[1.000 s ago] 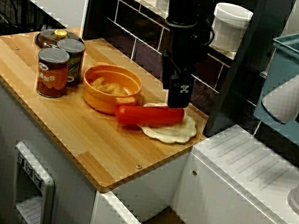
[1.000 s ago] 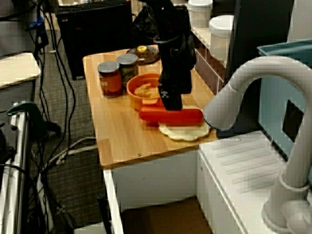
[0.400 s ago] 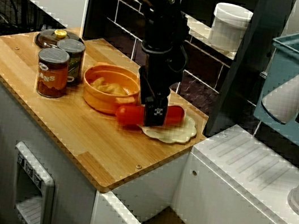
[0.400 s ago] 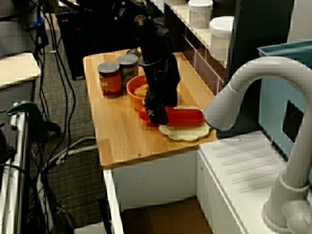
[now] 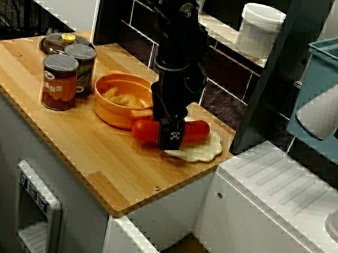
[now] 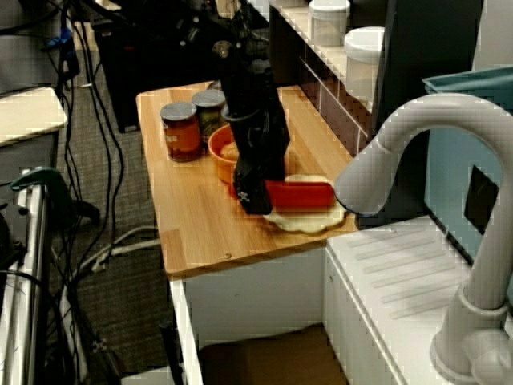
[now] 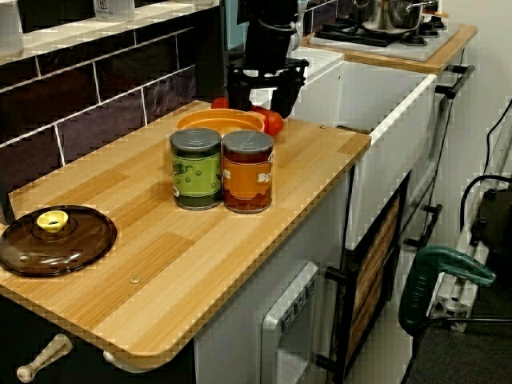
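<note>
Red sausage (image 5: 195,130) directly beneath the claw (image 5: 170,140)
Long axis runs left-right across the cream plate (image 5: 207,149); fingers spread astride its left half, orange bowl (image 5: 110,109) just left.

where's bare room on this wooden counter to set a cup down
Bare wood: the front strip of the counter, from the red can to the plate, and the patch between glass lid and green can. Crowded: orange bowl, sausage and gripper packed together.
</note>
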Motion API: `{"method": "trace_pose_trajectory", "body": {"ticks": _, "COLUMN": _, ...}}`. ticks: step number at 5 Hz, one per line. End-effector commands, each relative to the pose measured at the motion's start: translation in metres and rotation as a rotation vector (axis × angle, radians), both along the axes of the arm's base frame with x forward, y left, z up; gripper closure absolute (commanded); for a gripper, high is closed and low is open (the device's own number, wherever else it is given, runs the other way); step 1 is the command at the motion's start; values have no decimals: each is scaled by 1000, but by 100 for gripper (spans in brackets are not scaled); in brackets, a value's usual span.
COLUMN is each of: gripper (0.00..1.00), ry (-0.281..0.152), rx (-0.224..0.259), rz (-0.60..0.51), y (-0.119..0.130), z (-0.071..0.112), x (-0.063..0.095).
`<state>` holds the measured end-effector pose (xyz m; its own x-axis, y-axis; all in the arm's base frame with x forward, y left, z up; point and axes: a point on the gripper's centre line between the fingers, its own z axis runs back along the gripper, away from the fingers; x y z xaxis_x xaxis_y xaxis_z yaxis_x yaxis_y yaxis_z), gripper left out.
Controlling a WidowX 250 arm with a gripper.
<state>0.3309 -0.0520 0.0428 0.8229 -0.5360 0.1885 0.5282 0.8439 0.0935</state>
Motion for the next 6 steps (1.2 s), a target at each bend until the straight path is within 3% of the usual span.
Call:
{"method": "trace_pose_trajectory", "body": {"ticks": 1, "gripper": 100, "ry": -59, "rx": 16, "rz": 79, "y": -3, "z": 19, "x": 4}}
{"method": "trace_pose_trajectory", "body": {"ticks": 3, "gripper": 100, "ry": -79, "rx": 40, "rz": 79, "y": -3, "z": 23, "x": -2}}
{"method": "trace_pose_trajectory", "body": {"ticks": 6, "gripper": 100, "ry": -52, "rx": 22, "rz": 156, "y": 13, "z": 55, "x": -19}}
